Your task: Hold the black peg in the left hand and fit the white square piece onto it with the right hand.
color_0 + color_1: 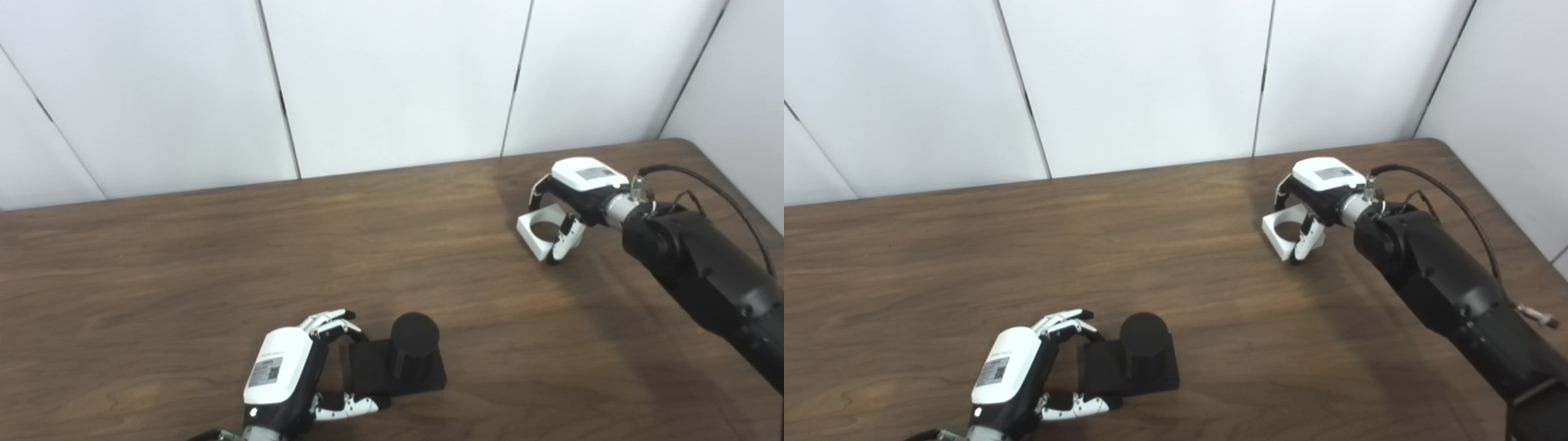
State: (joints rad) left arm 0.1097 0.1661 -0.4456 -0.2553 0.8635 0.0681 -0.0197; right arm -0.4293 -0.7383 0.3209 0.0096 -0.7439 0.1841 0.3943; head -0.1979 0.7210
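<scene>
White square piece (541, 229) has a round central hole.

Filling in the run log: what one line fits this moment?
left robot hand: fingers around black peg base, on table | right robot hand: shut on white square piece | fit: not yet done

1. The peg (414, 349) stands upright on its base, on the table (184, 263) near the front edge.
2. The left hand (288, 373) lies just left of the base, fingers either side of it.
3. The square piece (542, 229) lies far right and farther back.
4. The right hand (576, 196) reaches over it from the right.
</scene>
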